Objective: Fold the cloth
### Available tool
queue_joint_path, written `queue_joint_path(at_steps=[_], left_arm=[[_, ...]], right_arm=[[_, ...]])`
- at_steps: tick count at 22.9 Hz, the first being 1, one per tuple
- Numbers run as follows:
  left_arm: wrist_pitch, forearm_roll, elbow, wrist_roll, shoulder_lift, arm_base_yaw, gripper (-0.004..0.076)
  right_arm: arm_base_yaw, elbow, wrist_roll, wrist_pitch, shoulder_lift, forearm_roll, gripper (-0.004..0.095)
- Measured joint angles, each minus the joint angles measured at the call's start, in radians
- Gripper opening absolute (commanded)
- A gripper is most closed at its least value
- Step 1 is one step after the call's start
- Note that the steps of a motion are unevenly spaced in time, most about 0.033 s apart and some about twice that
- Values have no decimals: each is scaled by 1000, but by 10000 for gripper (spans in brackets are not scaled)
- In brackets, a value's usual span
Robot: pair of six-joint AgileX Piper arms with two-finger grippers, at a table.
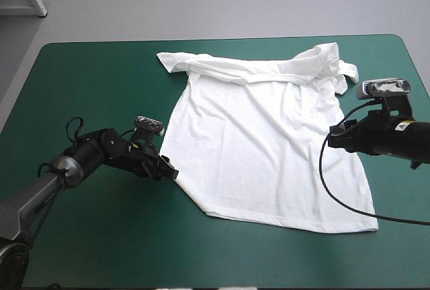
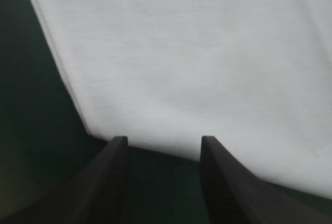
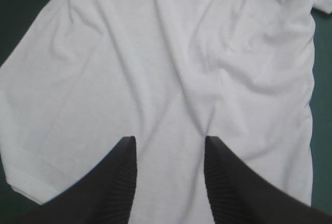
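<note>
White, short-sleeved cloth T-shirt (image 1: 269,149) lies spread on the teal-green table cover (image 1: 94,82). Its collar end is bunched and turned over near the far edge, and its hem lies skewed toward the near edge. The step in hand looks to be taking hold of the two side edges for a fold. To do it well, each claw should slide low under its side of the shirt and catch both layers. The two should then lift evenly, so the sheet neither drags nor twists; the wrinkled far end may want smoothing first.

The left gripper (image 1: 171,172) sits low at the shirt's left side edge. In its wrist view the black fingers (image 2: 116,167) stand moderately apart, tips just at the white edge, holding nothing. The right gripper (image 1: 334,137) hangs over the shirt's right side, parted about as far, with cloth showing between the tips and nothing pinched. It does not touch the cloth.
</note>
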Motion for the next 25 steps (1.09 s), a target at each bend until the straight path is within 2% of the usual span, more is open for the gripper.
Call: queue_joint_path(at_steps=[11,18,20,22,23,25], left_arm=[[-126,98,8,-104,19,0,326],[-174,11,-7,-64,111,-4,323],[-190,-41,-14,-16,126,-25,262],[-191,-46,-15,6,132,-63,124],[-190,-41,-15,8,133,-68,18],[-188,-13,-16,10,134,-71,22]], right_arm=[[0,195,27,-54,0,-147,400],[0,198,84,-61,0,-245,400],[0,201,130,-47,0,-308,400],[0,241,163,-39,-2,-343,400],[0,261,166,-39,-4,-346,400],[0,333,171,-63,-5,-350,403]])
